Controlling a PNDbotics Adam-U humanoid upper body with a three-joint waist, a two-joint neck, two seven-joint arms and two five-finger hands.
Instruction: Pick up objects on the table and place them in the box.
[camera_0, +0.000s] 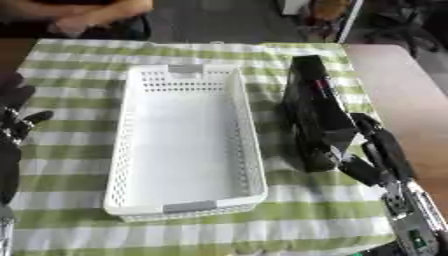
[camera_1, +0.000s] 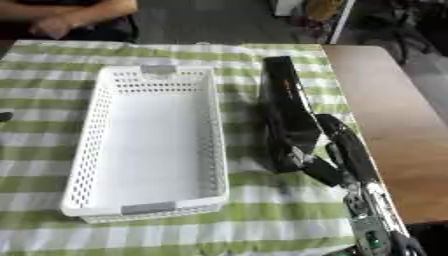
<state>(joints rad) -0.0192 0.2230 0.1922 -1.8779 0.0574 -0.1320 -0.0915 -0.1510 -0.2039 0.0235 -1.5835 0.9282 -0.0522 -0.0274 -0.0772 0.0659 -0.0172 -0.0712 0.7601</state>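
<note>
Your right hand (camera_0: 372, 150) at four o'clock grips the long black box-shaped object (camera_0: 313, 112); next, lift it into the white plastic basket (camera_0: 248, 145). Your left hand (camera_0: 13, 125) rests open.

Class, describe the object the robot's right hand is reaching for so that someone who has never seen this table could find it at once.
Start at the white perforated basket in the middle of the green-and-white checked cloth. Just right of it lies a long black boxy object, touched at its near end by the right hand. It is the only dark item on the cloth.

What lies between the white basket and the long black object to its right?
Only bare green-checked cloth: a narrow strip separates the white basket from the black object, which the right hand grips. The left eye view shows it best.
</note>
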